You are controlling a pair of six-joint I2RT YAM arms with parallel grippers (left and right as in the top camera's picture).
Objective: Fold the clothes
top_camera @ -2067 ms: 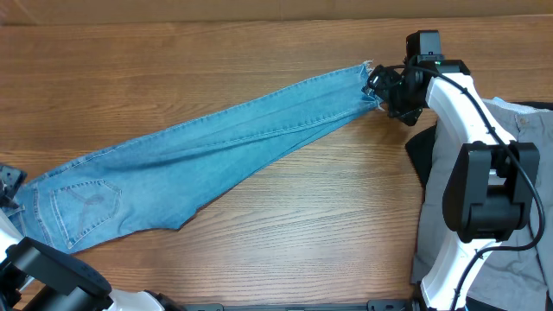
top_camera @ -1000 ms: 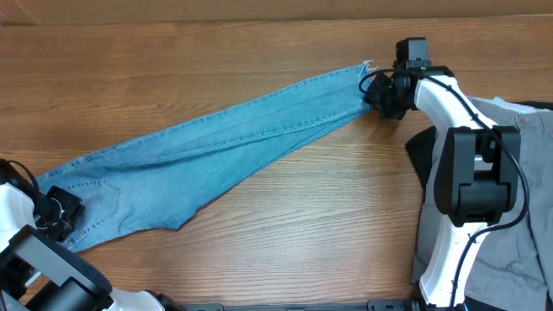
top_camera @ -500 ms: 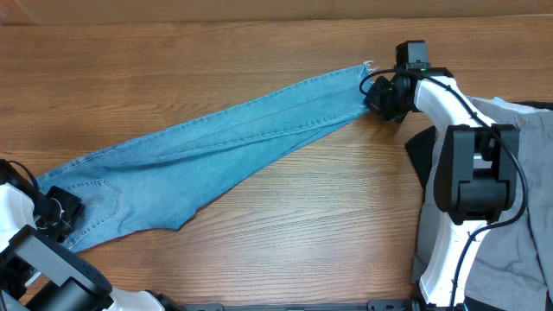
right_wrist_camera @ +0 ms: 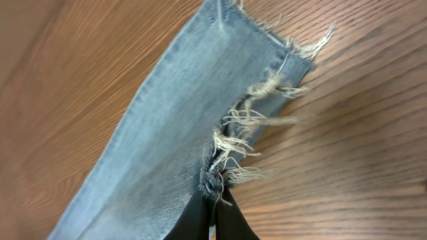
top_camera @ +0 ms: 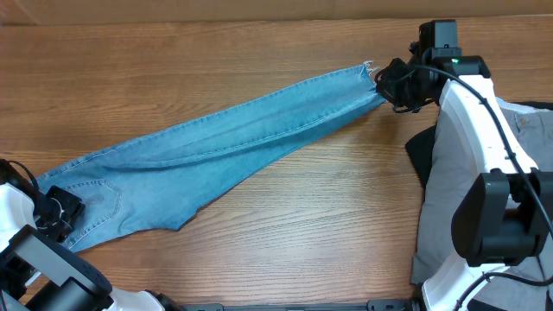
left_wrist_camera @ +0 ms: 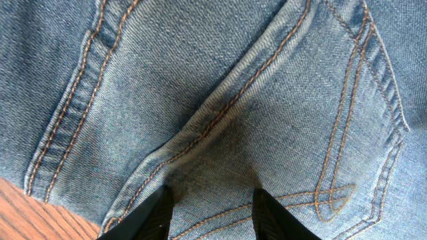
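Now right gripper (right_wrist_camera: 212, 215) pinches frayed hem (right_wrist_camera: 257, 127) of jeans (top_camera: 216, 142); left gripper (left_wrist_camera: 210, 207) part open over patch pocket (left_wrist_camera: 333, 107), on bench (top_camera: 328, 207).

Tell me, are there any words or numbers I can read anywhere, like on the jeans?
None: no words, numbers or brand marks can be read in any view.
The jeans show only tan stitching; the pocket carries a crossed stitch pattern, not letters.
The right arm shows a small green light, no text.

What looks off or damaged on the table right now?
The jeans lie diagonally, folded lengthwise, and the ankle hem by the right gripper is frayed into loose threads. That may be their styling. Otherwise nothing looks spilled or torn.
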